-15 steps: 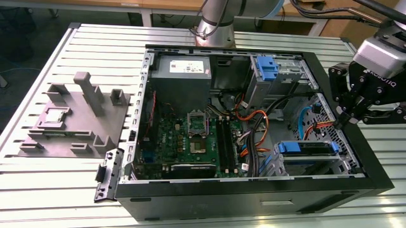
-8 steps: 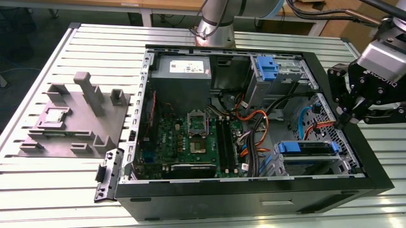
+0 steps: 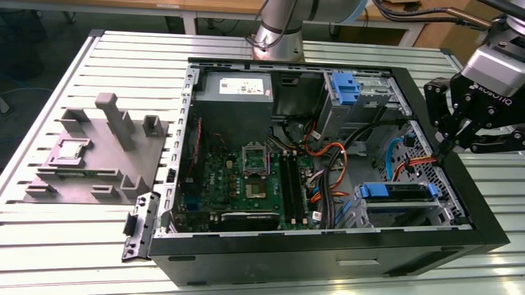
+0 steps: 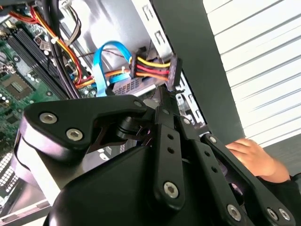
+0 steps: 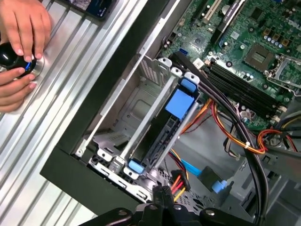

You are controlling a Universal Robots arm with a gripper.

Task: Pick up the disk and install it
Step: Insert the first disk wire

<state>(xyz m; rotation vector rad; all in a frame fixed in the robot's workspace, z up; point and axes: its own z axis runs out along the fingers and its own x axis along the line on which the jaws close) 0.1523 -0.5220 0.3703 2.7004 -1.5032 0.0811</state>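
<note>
The disk (image 3: 394, 192) sits on edge in the case's near-right bay, its long axis running left-right. The tool (image 3: 447, 149) hangs just above and far-right of it, pressed together, pinching the black plug of the red and yellow cable.

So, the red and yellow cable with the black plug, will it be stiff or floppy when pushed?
Probably floppy: the cable is made of thin separate wires that bend in curves. Its black plug looks rigid, so that end would likely move as one piece. It seems light, and may spring back, being attached further inside.
</note>
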